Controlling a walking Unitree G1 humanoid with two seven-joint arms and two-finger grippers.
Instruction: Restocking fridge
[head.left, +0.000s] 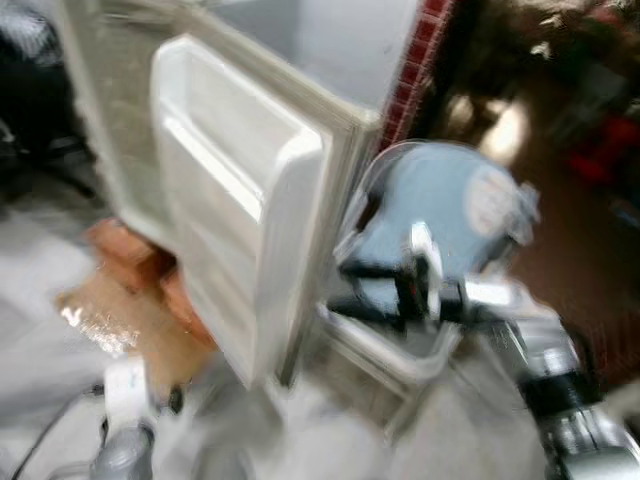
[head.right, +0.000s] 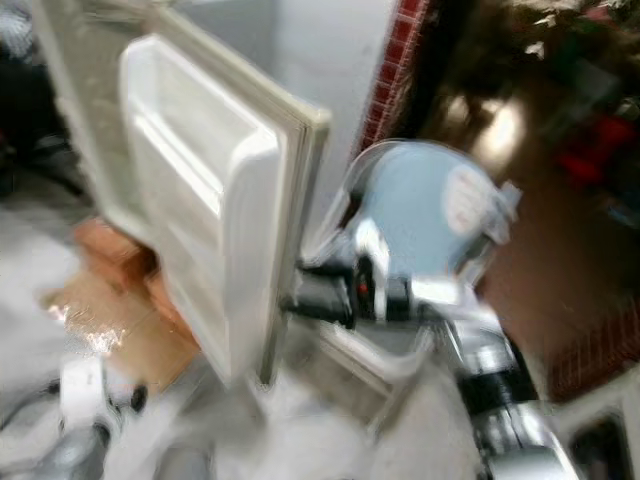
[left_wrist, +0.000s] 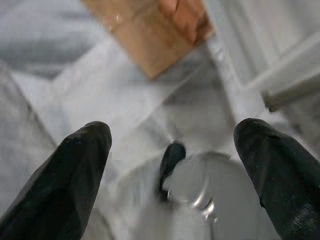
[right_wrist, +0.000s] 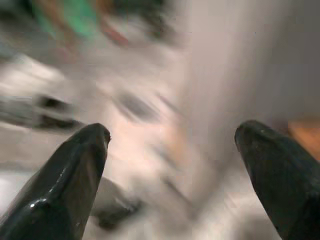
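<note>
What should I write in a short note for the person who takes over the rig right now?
Views are blurred; the rig is moving.
Right gripper: open, empty, raised near the edge of the open fridge door.
Left gripper: open, empty, low over the pale floor.
Things: door shelves look bare; a brown box lies on the floor beside the door.
Done: the door is open.
Left: nothing is in hand, so the restocking itself remains.
</note>
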